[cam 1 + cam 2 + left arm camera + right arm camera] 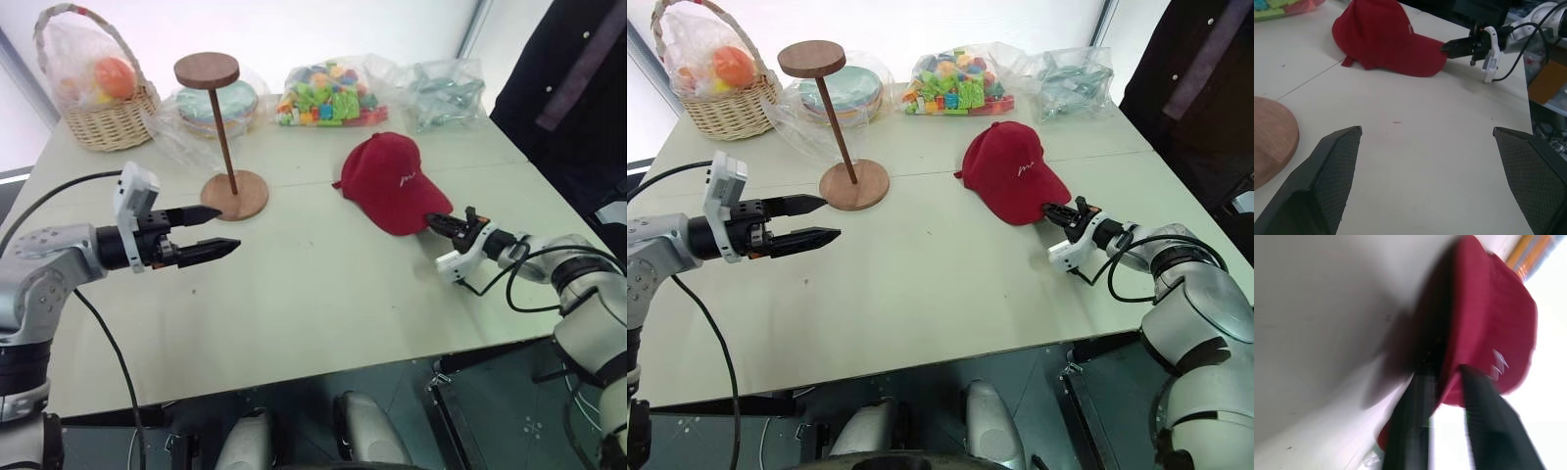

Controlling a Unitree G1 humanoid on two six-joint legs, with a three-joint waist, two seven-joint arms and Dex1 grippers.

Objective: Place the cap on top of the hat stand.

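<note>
— Looking at the desk, where is the cap?
— The red cap lies on the desk, on the right side, with its brim toward the right tool. The right tool has its two black fingers pinched on the edge of the brim, one finger under it and one on top.
— And the hat stand?
— It stands upright to the left of the cap, well apart from it. Its round top has nothing on it.
— What about the left tool?
— It hangs above the desk near the stand's base, with its fingers spread open and nothing in them.
— What is at the back?
— A wicker basket and some plastic bags, one with colored blocks.
</note>
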